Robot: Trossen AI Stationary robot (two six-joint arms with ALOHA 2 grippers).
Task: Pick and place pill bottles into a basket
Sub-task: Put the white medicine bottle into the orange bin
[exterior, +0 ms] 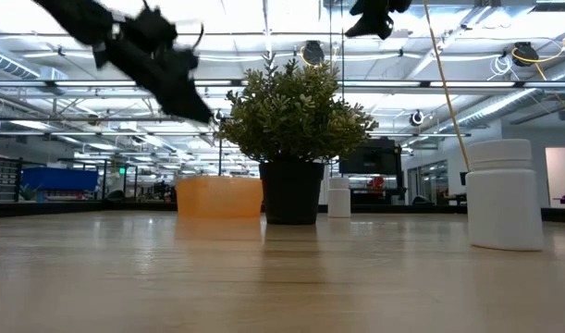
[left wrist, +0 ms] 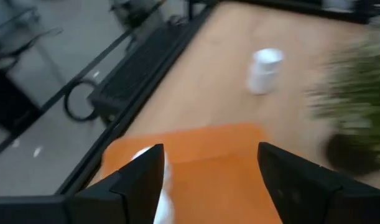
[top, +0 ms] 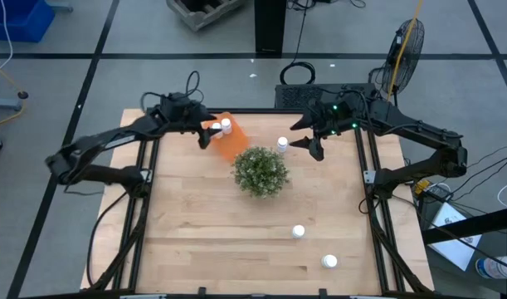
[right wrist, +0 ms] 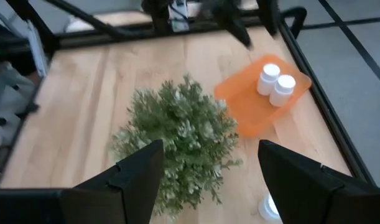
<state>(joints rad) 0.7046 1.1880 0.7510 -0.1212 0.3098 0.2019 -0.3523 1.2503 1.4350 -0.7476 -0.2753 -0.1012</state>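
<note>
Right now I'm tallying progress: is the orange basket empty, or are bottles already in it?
Not empty. The orange basket holds two white pill bottles, standing upright side by side.

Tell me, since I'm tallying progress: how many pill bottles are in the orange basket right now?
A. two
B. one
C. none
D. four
A: the right wrist view shows two pill bottles standing side by side inside the basket, and the high view shows three more still out on the table.
</note>
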